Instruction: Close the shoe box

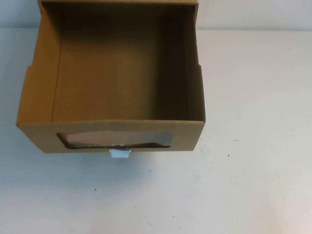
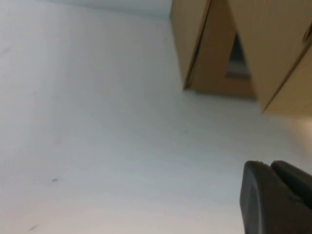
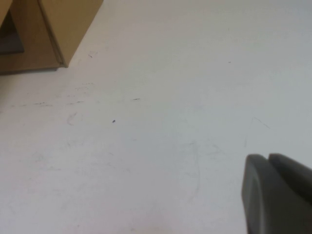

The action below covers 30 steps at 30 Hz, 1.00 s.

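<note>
The jaws' state cannot be told for left gripper [image 2: 275, 200] or right gripper [image 3: 278, 195], both above the table [image 1: 253, 146]. One shoe box [image 1: 112, 83] is seen, pulled open.

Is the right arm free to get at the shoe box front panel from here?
Probably yes: bare table lies between the right gripper and the shoe box. The left gripper hangs apart on the other side.

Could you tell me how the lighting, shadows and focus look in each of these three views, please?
High view: even, soft light; the shoe box interior darkens toward its right wall, and its window shows pale glare. Left wrist view: blurred, the box soft-edged, the left end effector a dark smear at the corner. Right wrist view: sharper on the table, whose scuffs show, while the right end effector is out of focus.
</note>
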### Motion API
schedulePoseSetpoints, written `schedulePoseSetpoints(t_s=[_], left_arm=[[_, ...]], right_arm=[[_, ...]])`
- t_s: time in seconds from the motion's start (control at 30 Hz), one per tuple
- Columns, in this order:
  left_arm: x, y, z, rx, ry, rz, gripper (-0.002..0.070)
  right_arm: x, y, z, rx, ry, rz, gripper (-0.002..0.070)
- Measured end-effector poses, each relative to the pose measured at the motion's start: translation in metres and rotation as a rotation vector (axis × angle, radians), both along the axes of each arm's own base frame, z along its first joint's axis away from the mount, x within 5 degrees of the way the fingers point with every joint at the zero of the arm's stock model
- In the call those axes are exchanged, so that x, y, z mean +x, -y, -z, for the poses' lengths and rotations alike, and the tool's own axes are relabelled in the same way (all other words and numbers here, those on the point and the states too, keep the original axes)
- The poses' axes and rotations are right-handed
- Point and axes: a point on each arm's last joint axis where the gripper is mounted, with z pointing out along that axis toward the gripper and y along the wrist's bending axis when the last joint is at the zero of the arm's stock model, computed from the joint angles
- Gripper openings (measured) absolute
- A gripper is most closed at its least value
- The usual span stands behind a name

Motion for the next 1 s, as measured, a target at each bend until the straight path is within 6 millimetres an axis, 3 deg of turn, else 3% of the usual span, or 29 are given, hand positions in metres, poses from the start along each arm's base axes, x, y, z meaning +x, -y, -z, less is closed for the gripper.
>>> schedulePoseSetpoints(t_s=[0.23,0.5,0.6,0.73,1.0], left_arm=[[0.002,0.001,-0.015,-0.396,0.122,-0.052,-0.0005],[0.002,-0.002,-0.031,-0.453,0.196,-0.075,-0.0005],[0.002,0.006,-0.064,-0.348,0.137,0.015,-0.0006],[0.017,0.011,-0.12,-0.203,0.051,0.091,-0.0005],[0.092,0.023,-0.23,0.023,-0.026,0.282,-0.0005]], right_arm=[[0.0,0.0,0.0,0.0,0.0,0.0,-0.0013],[0.0,0.0,0.0,0.0,0.0,0.0,-0.0013],[0.0,0.0,0.0,0.0,0.0,0.0,-0.0013],[0.0,0.0,0.0,0.0,0.0,0.0,-0.0013],[0.0,0.0,0.0,0.0,0.0,0.0,-0.0013]])
